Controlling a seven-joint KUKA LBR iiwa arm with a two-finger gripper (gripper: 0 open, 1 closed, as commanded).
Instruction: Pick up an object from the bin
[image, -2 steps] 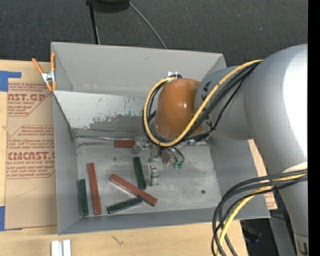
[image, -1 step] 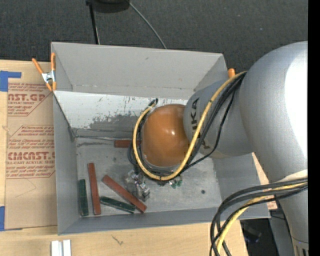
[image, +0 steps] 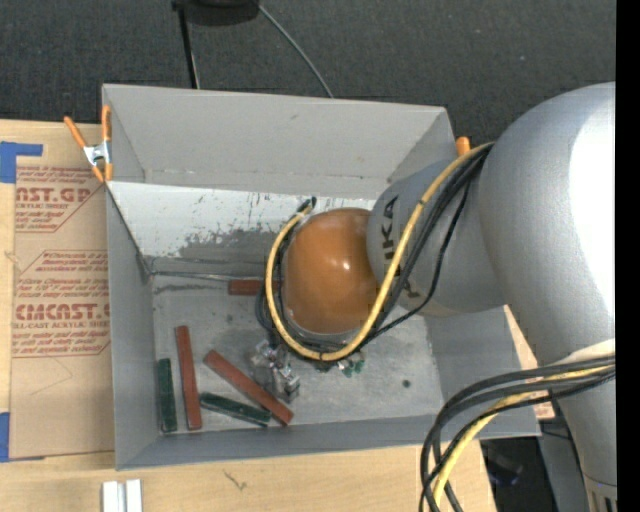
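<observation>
My gripper (image: 277, 372) pokes out below the orange dome, low over the bin floor near the front middle. Its metal fingertips stand right at the upper side of a reddish-brown bar (image: 247, 386) that lies slanted on the floor. A dark green stick (image: 234, 409) lies just below that bar. Nothing shows between the fingers.
A second reddish-brown bar (image: 187, 376) and a dark green bar (image: 165, 395) lie upright side by side at the front left. A short brown piece (image: 243, 287) rests near the back wall, partly behind the dome. The arm and its cables cover the bin's right half.
</observation>
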